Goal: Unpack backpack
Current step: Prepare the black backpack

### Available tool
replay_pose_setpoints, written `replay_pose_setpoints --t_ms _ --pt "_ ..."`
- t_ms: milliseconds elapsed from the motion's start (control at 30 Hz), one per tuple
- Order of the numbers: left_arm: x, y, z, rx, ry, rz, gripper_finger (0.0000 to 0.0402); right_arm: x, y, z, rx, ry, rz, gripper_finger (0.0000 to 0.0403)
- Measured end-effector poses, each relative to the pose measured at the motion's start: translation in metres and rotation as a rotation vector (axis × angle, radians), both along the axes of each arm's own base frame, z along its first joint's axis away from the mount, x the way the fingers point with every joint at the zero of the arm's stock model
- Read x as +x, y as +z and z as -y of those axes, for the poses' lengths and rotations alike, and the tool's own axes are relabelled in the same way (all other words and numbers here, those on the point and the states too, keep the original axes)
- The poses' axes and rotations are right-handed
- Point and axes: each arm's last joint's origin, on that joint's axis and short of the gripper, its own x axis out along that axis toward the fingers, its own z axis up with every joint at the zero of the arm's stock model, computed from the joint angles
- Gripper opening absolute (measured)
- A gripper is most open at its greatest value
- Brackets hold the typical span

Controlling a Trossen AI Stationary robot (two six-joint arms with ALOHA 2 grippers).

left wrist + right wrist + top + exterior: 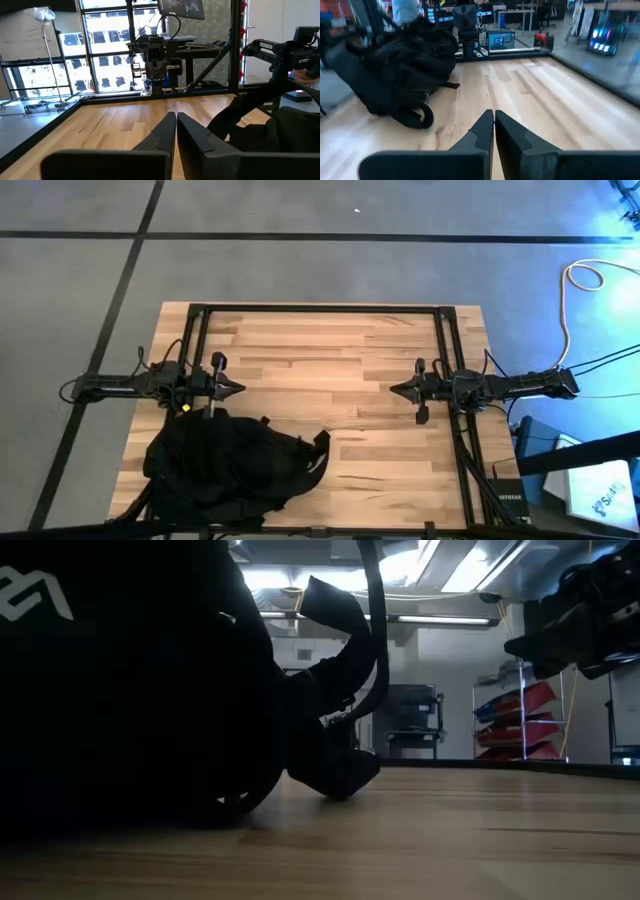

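Note:
The black backpack (225, 465) lies slumped on the wooden table (380, 360) at its near left corner, a strap end (318, 452) trailing toward the middle; it also fills the left of the low view (130, 680) and shows in the right wrist view (395, 65). My left gripper (240, 389) hovers shut at the table's left side, just beyond the backpack's far edge, pointing level toward the right. My right gripper (392, 389) hovers shut at the right side, pointing toward the left. Both hold nothing.
A black frame (320, 308) runs along the table's far edge and down both sides. Bare wood lies between the two grippers and across the table's near right. A person stands beyond the table in the right wrist view (405, 10).

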Motion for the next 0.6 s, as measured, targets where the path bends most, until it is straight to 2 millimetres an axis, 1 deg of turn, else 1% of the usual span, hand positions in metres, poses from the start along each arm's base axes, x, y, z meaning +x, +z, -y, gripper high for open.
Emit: replay_pose_setpoints --t_ms 233,333,500,600 --pt "0.0000 0.0000 0.0000 0.000 0.000 0.000 0.0000 -0.0002 -0.0013 0.0006 0.021 -0.024 -0.012 0.0000" --pt "0.0000 -0.0001 0.0000 0.000 0.000 0.000 0.0000 -0.0002 -0.0013 0.0005 0.109 -0.029 -0.008 0.0000" --pt "0.0000 0.0000 0.0000 0.000 0.000 0.000 0.0000 -0.0002 -0.0014 0.0005 0.083 -0.026 -0.010 0.0000" --pt "0.0000 -0.0001 0.0000 0.000 0.000 -0.001 0.0000 -0.0002 -0.0014 0.0005 0.114 -0.030 -0.009 0.0000"
